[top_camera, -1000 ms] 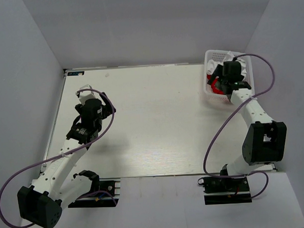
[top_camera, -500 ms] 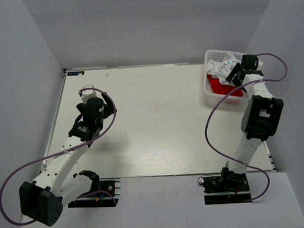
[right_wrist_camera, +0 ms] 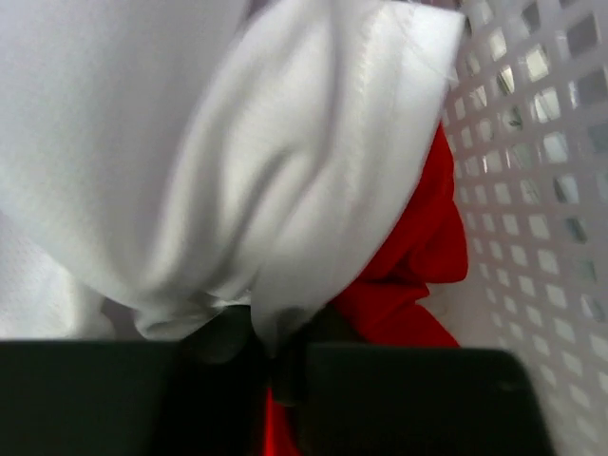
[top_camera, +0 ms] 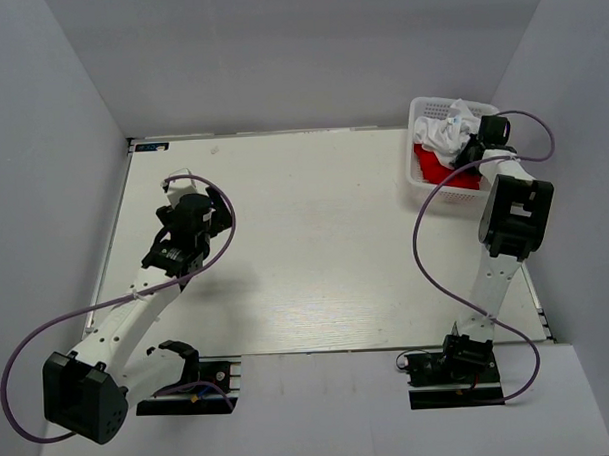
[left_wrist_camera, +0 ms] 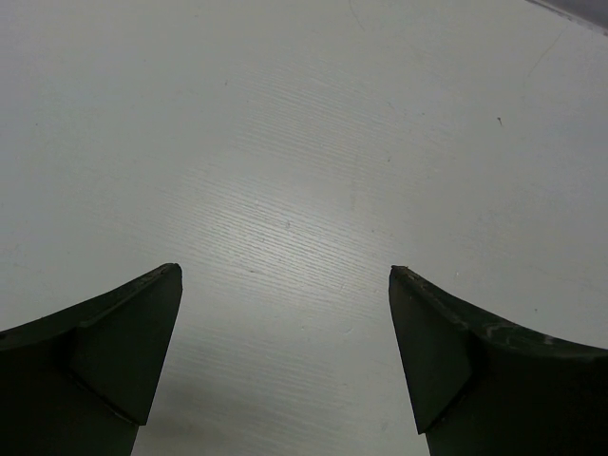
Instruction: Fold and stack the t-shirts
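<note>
Room: pale grey walls [top_camera: 279, 59] close in a white counter [top_camera: 315, 238].
Basket: white lattice basket [top_camera: 436, 111], counter's far right corner.
Shirts: white t-shirt [top_camera: 446, 135] heaped over red t-shirt [top_camera: 461, 178], both inside the basket.
Right hand [right_wrist_camera: 275, 366]: in the basket, pinching a white t-shirt fold.
Left hand [left_wrist_camera: 285, 351]: far from the basket, spread wide.

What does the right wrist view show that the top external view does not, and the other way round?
Only the right wrist view: the right gripper with its jaws closed on a fold of the white t-shirt, the shirt's stitched hem, and the red t-shirt lying under it against the lattice wall of the basket. Only the top external view: the left arm over the table, and the basket standing at the table's far right corner. Both: white t-shirt, red t-shirt, basket.
</note>
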`<state>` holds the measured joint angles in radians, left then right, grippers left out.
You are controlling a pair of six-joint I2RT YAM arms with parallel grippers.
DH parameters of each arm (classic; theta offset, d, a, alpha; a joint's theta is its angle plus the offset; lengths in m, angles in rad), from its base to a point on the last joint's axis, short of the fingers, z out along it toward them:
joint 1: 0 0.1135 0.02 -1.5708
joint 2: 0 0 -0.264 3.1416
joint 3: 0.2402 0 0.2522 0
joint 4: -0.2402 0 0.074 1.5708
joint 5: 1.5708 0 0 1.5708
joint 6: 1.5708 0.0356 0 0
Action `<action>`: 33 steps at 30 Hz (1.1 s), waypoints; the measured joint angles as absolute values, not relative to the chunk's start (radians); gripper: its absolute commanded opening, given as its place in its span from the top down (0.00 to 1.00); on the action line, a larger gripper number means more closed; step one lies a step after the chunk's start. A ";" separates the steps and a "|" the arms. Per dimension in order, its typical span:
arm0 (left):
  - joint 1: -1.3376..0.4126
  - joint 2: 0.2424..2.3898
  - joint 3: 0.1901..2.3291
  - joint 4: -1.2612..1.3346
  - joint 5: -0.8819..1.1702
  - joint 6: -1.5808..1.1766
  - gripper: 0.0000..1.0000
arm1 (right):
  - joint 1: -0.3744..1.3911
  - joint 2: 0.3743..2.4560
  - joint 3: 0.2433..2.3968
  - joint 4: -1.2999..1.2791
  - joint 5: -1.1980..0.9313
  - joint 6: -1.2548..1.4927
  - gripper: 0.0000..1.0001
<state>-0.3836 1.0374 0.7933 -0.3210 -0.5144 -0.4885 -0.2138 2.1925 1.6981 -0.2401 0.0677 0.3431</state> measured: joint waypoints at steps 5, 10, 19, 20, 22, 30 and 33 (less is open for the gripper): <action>-0.384 1.043 0.793 -0.321 -0.517 -0.487 0.00 | -0.216 2.166 1.631 -0.152 0.002 0.328 1.00; -0.384 1.042 0.793 -0.321 -0.516 -0.487 0.00 | -0.214 2.051 1.612 -0.170 -0.020 0.292 1.00; -0.383 1.009 0.793 -0.320 -0.505 -0.487 0.00 | -0.202 1.714 1.695 -0.173 -0.031 0.200 1.00; -0.383 1.005 0.793 -0.320 -0.504 -0.487 0.00 | -0.202 1.690 1.722 -0.170 -0.038 0.196 1.00; -0.384 1.001 0.793 -0.321 -0.501 -0.487 0.00 | -0.202 1.666 1.766 -0.167 -0.061 0.192 1.00; -0.384 0.966 0.791 -0.311 -0.490 -0.488 0.00 | -0.200 1.732 2.143 -0.202 -0.185 0.195 1.00; -0.384 0.961 0.791 -0.307 -0.488 -0.488 0.00 | -0.195 1.743 2.213 -0.173 -0.228 0.214 1.00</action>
